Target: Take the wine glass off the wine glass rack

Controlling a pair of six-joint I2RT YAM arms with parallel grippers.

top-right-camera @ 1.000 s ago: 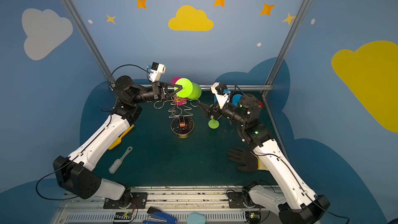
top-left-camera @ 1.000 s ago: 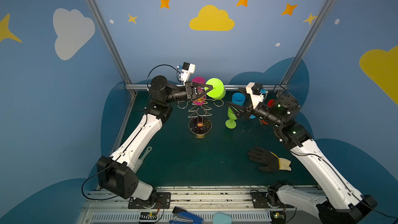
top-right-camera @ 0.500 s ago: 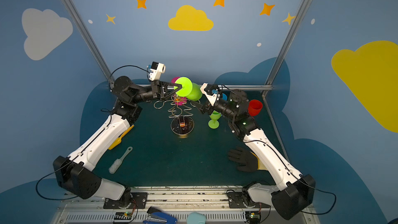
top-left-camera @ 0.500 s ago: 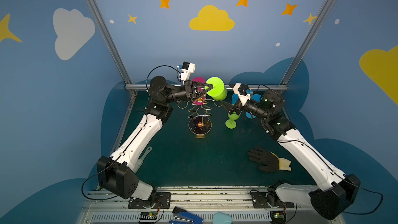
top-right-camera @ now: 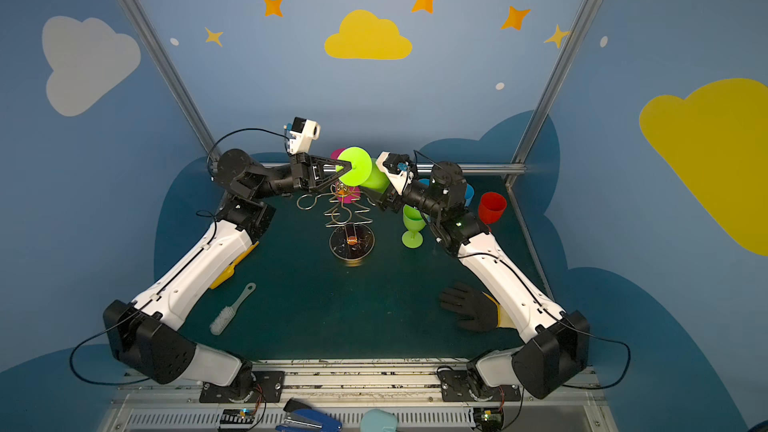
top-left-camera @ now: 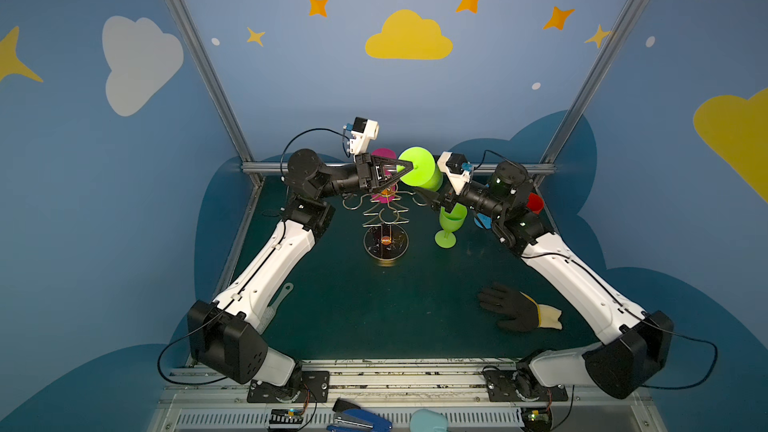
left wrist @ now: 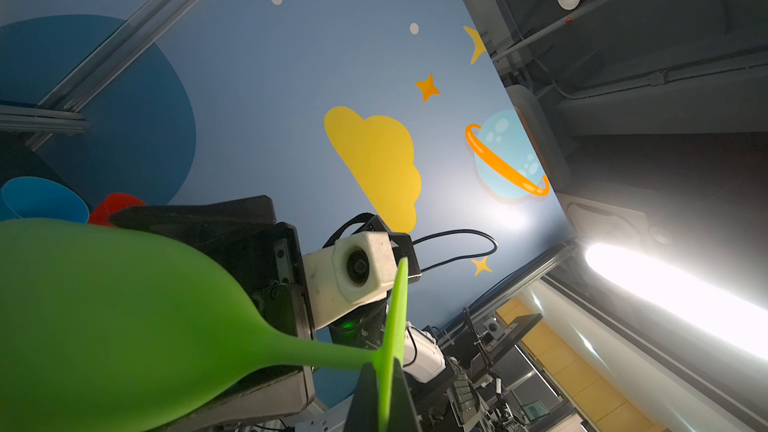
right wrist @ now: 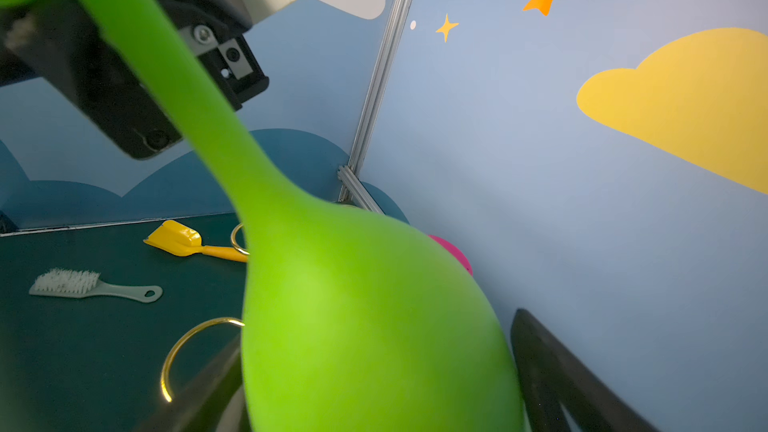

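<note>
- At the middle rear of the dark teal table (top-left-camera: 353,317), the wine glass rack (top-left-camera: 385,218) stands upright on its round dark base. Its gold wire loops spread out from the post.
- Over the rack's top, at about 1 o'clock from the base in both top views, the lime wine glass (top-left-camera: 419,170) lies on its side in the air. Its foot points to 9 o'clock and its bowl to 3 o'clock.
- The left gripper (top-left-camera: 409,167) is pinched tight on the rim of the foot. The left wrist view shows the thin disc clamped between the fingertips (left wrist: 365,396).
- The right gripper (right wrist: 378,328) stands wide, with one dark finger on each side of the bowl. Whether either finger touches the bowl cannot be told.
- A second green glass (top-left-camera: 450,222) stands upright on the table at 3 o'clock from the rack base, below the right wrist.
- A magenta glass (top-left-camera: 384,154) shows at 12 o'clock, partly hidden by the left gripper.
- A red cup (top-right-camera: 492,206) and a blue cup (top-right-camera: 468,193) sit toward 2 o'clock, near the rear corner.
- A black glove (top-left-camera: 509,311) lies flat at 4 o'clock, and a white brush (top-right-camera: 232,309) at 8 o'clock. A yellow scoop (top-right-camera: 232,263) lies at 9 o'clock, partly under the left arm.
- Blue walls (top-left-camera: 291,76) carry yellow and white clouds and orange stars.
- Aluminium posts (top-left-camera: 199,60) rise from the rear corners.
- A blue stapler (top-left-camera: 359,419) rests at 6 o'clock on the front rail.
</note>
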